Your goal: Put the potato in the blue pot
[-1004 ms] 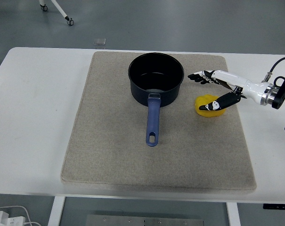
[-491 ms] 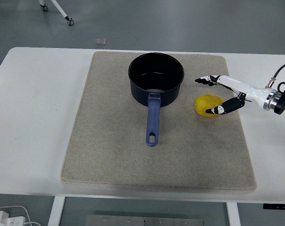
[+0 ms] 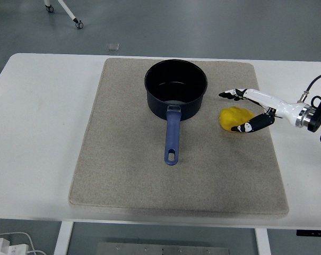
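Right of the blue pot (image 3: 175,87) | we're bracketing the potato (image 3: 235,117) with the right hand (image 3: 249,109), fingers spread, not gripping | closing evenly before lifting

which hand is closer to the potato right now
Right. The right hand is at the potato, fingers spread around its right side. The left hand is out of view.

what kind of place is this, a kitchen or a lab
Probably a lab or test room, not a kitchen: a white table on a bare grey floor, a beige mat staged with a dark blue pot, and a wheeled stand leg behind.
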`<state>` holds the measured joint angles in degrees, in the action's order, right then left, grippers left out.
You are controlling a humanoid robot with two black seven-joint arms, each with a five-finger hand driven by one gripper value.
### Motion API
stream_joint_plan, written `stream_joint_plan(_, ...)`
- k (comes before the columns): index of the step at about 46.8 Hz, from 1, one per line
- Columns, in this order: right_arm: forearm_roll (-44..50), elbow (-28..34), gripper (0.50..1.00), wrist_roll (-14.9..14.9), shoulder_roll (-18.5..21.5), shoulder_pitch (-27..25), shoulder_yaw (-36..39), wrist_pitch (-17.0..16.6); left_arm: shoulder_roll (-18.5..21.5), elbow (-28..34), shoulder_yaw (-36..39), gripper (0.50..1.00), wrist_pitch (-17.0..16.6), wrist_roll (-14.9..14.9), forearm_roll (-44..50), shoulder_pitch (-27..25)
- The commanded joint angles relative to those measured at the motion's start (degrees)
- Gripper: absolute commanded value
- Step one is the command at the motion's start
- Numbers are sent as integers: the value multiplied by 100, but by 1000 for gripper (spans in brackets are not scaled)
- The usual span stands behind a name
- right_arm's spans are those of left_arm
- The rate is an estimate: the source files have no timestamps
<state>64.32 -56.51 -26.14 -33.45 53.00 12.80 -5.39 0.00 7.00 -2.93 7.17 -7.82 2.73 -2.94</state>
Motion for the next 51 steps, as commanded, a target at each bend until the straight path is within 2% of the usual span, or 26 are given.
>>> stream_joint_plan(1, 2, 0, 917, -5, 6, -9, -5, 47, 0, -6, -6, 999, 4, 0, 8, -5)
stream_joint_plan(20, -7, 158, 905, -67, 14, -105, -5, 126, 0, -6, -6, 999, 4, 0, 8, -5)
stream_joint_plan(26, -7, 167, 881, -102, 14, -140, -5, 144, 0, -6, -6, 999, 4, 0, 8, 3)
stream_joint_plan(30, 2, 184, 823, -102, 14, -149, -5, 152, 0, -6, -6, 999, 4, 0, 8, -5)
stream_joint_plan(31, 2, 184, 795, -102, 14, -149, -5, 152, 0, -6, -6, 999, -5, 0, 8, -5)
stream_joint_plan(34, 2, 193, 650, -102, 14, -158, -14, 152, 0, -6, -6, 999, 4, 0, 8, -5)
stream_joint_plan(36, 2, 193, 619, -102, 14, -158, -14, 144, 0, -6, -6, 999, -5, 0, 8, 4)
stream_joint_plan(39, 2, 193, 500, -137, 6, -167, -14, 144, 0, -6, -6, 999, -5, 0, 8, 4)
stream_joint_plan(51, 2, 193, 500, -304, 6, -141, -5, 152, 0, -6, -6, 999, -5, 0, 8, 4)
